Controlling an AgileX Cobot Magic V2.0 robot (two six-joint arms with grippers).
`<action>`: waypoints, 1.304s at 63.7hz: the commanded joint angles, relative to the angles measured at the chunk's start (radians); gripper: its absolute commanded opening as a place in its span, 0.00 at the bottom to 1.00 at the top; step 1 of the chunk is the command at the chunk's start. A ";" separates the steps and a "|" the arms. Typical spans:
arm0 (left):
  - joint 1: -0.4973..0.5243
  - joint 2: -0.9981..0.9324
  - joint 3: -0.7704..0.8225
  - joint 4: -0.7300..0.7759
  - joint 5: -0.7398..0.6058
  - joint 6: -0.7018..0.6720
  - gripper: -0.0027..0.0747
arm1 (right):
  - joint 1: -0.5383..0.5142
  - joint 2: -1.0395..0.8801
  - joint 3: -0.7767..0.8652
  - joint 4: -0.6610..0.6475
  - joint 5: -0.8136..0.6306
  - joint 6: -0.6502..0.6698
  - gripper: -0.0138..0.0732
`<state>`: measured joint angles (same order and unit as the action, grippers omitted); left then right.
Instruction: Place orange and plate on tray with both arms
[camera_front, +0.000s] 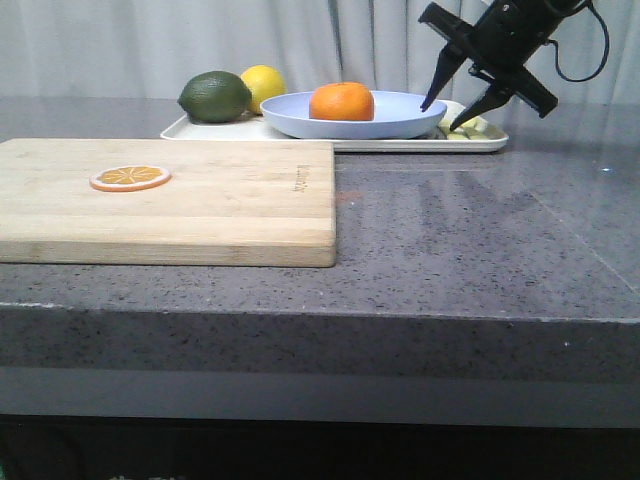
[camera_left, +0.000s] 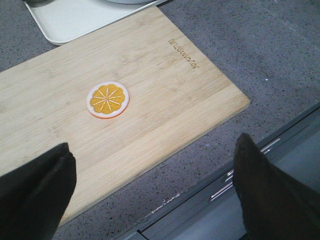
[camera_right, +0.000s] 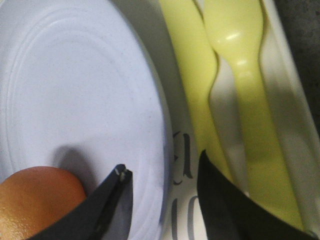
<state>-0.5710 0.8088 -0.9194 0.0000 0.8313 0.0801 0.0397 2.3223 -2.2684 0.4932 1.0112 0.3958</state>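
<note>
The left hand (camera_left: 155, 195) hangs spread wide and empty above the near edge of the wooden cutting board (camera_front: 170, 195), which lies on the left of the grey worktop (camera_front: 470, 240) with a thin orange slice (camera_front: 130, 178) on it. Behind the board, on the far side of the worktop, the cream tray (camera_front: 330, 143) carries a dark green fruit (camera_front: 215, 96) and a yellow lemon (camera_front: 263, 85) at its left end, then the pale lavender-blue plate (camera_front: 400, 110) with the orange (camera_front: 342, 101) resting inside it. Further right the right hand (camera_front: 445, 112) is spread, empty, its fingers straddling the plate's right rim, one tip inside near the orange and one outside over a pale yellow knife and spoon lying in the tray. Both task things look already placed, so the risk now is a snag: a fingertip catching the rim on the way up could tip or drag the plate, roll the orange out, or knock the knife and spoon. Burnt-in lettering runs along the board's right edge, too small to read reliably; dark marks printed on the tray beneath the right hand are also illegible.
</note>
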 joint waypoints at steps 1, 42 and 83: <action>0.002 -0.001 -0.024 -0.010 -0.071 -0.011 0.84 | -0.004 -0.094 -0.038 0.033 -0.037 -0.006 0.56; 0.002 -0.001 -0.024 0.000 -0.071 -0.011 0.84 | -0.004 -0.341 -0.037 -0.153 0.193 -0.173 0.56; 0.002 -0.001 -0.024 0.000 -0.089 -0.011 0.84 | -0.004 -0.844 0.481 -0.252 0.149 -0.411 0.56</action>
<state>-0.5710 0.8088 -0.9194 0.0000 0.8165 0.0801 0.0397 1.6122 -1.8452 0.2360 1.2442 0.0539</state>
